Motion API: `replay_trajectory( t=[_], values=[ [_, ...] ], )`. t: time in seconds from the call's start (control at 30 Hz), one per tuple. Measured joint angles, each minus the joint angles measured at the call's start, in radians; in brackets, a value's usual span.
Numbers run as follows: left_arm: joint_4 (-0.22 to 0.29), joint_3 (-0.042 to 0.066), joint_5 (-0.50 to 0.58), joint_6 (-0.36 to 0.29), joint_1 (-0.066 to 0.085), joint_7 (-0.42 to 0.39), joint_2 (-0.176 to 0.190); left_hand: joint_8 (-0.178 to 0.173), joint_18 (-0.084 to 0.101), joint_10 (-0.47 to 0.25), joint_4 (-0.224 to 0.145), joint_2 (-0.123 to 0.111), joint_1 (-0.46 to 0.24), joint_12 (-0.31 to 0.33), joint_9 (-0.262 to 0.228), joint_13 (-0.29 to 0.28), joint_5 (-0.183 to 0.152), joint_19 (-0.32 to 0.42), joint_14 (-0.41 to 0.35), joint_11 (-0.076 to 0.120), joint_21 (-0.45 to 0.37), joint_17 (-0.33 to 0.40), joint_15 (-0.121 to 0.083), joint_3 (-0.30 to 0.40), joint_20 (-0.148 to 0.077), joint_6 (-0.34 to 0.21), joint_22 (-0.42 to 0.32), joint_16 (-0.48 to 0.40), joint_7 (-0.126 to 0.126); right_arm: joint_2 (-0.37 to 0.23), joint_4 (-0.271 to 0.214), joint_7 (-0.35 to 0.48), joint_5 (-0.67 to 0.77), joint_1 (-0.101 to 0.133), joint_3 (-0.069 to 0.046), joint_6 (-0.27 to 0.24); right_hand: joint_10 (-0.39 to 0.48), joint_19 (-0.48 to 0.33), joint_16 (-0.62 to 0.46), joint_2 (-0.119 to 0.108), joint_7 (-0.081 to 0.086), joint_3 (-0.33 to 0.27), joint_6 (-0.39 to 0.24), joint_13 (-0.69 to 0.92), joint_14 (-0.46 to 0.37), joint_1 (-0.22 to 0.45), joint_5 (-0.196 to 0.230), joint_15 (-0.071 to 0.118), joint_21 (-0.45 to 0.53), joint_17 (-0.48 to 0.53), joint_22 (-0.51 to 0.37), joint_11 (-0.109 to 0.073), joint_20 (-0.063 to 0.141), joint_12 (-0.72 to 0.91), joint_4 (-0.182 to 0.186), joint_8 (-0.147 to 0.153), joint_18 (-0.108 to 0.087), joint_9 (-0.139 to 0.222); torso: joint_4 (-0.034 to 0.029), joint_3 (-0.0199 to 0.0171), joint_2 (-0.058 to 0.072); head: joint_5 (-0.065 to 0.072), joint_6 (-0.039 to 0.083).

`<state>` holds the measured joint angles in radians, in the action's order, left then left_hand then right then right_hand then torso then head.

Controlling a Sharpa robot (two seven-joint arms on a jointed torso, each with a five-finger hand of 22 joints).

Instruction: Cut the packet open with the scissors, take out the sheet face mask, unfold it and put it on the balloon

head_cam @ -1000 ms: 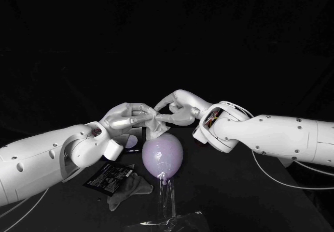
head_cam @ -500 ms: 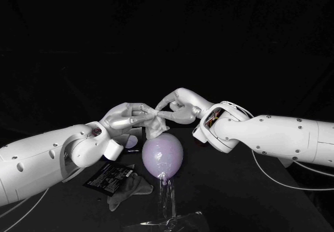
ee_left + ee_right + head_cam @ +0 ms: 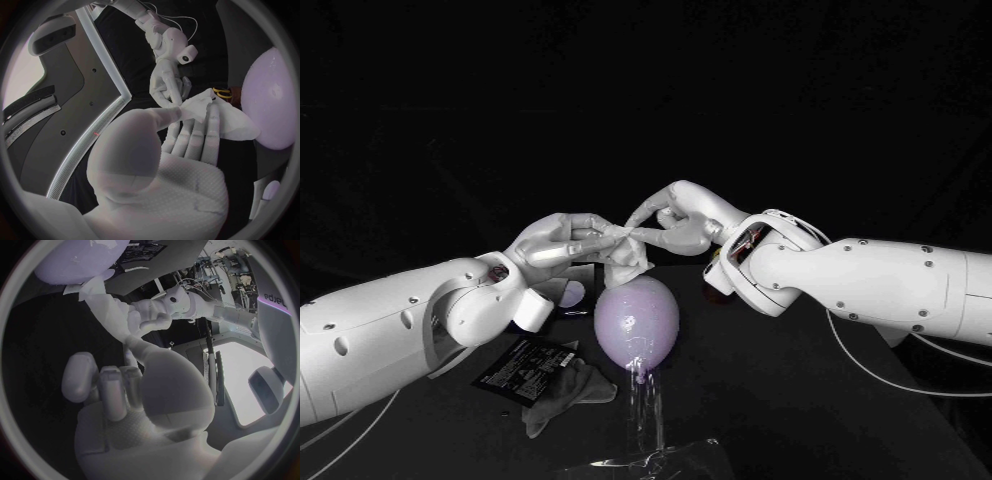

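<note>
Black table [image 3: 776, 400]; left hand [image 3: 567, 243] and right hand [image 3: 672, 215] clamped on bunched, half-hidden sheet mask [image 3: 625, 262] above balloon [image 3: 638, 320]

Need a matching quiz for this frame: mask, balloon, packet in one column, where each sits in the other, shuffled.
1. sheet mask
2. balloon
3. packet

A. lying on the table beside the left arm
B. upright, just below both hands
C. pinched between the left hand and the right hand

Pairs: 1-C, 2-B, 3-A
</note>
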<state>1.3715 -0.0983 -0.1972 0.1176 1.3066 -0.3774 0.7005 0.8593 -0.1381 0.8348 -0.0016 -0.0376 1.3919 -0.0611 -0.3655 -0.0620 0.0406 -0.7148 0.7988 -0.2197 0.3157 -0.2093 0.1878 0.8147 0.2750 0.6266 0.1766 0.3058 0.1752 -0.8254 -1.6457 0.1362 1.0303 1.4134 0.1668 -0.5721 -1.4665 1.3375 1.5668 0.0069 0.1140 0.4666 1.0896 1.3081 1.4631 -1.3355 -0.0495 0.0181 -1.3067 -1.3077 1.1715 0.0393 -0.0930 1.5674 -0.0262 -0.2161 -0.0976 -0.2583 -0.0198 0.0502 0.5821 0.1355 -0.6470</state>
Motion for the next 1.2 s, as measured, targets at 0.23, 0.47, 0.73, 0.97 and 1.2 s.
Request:
replay_trajectory(
  t=[0.23, 0.47, 0.73, 0.97, 1.2],
  values=[
    [-0.004, 0.000, 0.001, -0.004, 0.000, 0.005, 0.001, 0.000, 0.000, 0.000, -0.001, 0.000, 0.000, 0.000, 0.000, 0.000, -0.001, -0.004, 0.000, 0.000, 0.008, -0.002, 0.000, 0.006, -0.004, 0.000, 0.006, 0.004, 0.000, -0.009, -0.004, 0.003, -0.006, 0.000, 0.000, 0.004, 0.000, -0.004, 0.000, 0.000, 0.000, 0.000, 0.000, 0.000, 0.004, 0.000, 0.000, 0.004, 0.000, 0.000, -0.002, 0.000, 0.004, 0.000, 0.000, 0.001, 0.006, 0.000, -0.0003, 0.0004, 0.000, 0.000, 0.001],
    [-0.004, 0.000, 0.001, -0.012, 0.000, 0.015, 0.001, 0.000, 0.000, 0.005, -0.003, 0.000, 0.000, 0.000, 0.000, 0.000, -0.001, -0.007, 0.000, 0.002, 0.013, -0.003, 0.000, 0.013, -0.007, 0.000, 0.011, 0.011, 0.000, -0.013, -0.004, 0.007, -0.023, 0.000, 0.000, 0.004, 0.000, -0.004, -0.001, 0.003, -0.002, 0.000, -0.002, -0.001, 0.004, 0.003, 0.001, 0.004, 0.000, 0.000, -0.004, 0.000, 0.003, 0.000, 0.000, -0.004, 0.006, -0.002, -0.0006, 0.0005, 0.000, -0.001, 0.002],
    [-0.003, 0.000, 0.001, -0.019, 0.000, 0.030, 0.001, 0.000, 0.000, 0.006, -0.003, 0.000, 0.000, 0.000, 0.000, 0.000, -0.001, -0.007, 0.000, 0.001, 0.019, -0.003, 0.000, 0.013, -0.007, 0.002, 0.014, 0.015, 0.002, -0.016, 0.000, 0.011, -0.053, 0.000, 0.000, 0.002, 0.000, -0.007, 0.001, 0.009, -0.003, 0.001, -0.004, 0.000, 0.004, 0.009, 0.004, 0.004, 0.001, 0.000, -0.007, 0.000, 0.007, -0.002, 0.002, -0.004, 0.006, -0.005, -0.0006, 0.0005, 0.000, -0.002, 0.003],
    [-0.003, 0.000, 0.000, -0.025, 0.000, 0.039, 0.002, 0.000, 0.000, 0.006, -0.005, 0.000, 0.000, 0.000, 0.000, 0.000, -0.001, -0.007, 0.000, 0.001, 0.021, -0.004, 0.000, 0.016, -0.007, 0.004, 0.016, 0.015, 0.004, -0.019, 0.002, 0.011, -0.073, 0.000, 0.000, 0.002, 0.000, -0.007, 0.000, 0.009, -0.005, 0.003, -0.006, 0.000, 0.004, 0.009, 0.004, 0.003, 0.001, 0.000, -0.006, 0.000, 0.007, -0.002, 0.003, -0.004, 0.006, -0.009, -0.0004, 0.0002, 0.000, -0.002, 0.003],
    [-0.006, 0.000, 0.000, -0.032, 0.000, 0.048, 0.006, 0.041, 0.000, 0.006, -0.005, 0.000, 0.000, 0.000, 0.000, 0.000, -0.001, -0.007, 0.000, 0.001, 0.023, -0.004, 0.000, 0.016, -0.007, 0.004, 0.018, 0.015, 0.004, -0.026, 0.008, 0.009, -0.088, 0.001, 0.000, -0.004, 0.000, -0.007, 0.000, 0.013, -0.004, 0.005, -0.007, 0.000, 0.003, 0.014, 0.004, 0.003, 0.001, 0.000, -0.006, 0.000, 0.007, 0.000, 0.006, -0.009, 0.006, -0.009, -0.0001, 0.0003, 0.000, -0.002, 0.003]
  ],
)
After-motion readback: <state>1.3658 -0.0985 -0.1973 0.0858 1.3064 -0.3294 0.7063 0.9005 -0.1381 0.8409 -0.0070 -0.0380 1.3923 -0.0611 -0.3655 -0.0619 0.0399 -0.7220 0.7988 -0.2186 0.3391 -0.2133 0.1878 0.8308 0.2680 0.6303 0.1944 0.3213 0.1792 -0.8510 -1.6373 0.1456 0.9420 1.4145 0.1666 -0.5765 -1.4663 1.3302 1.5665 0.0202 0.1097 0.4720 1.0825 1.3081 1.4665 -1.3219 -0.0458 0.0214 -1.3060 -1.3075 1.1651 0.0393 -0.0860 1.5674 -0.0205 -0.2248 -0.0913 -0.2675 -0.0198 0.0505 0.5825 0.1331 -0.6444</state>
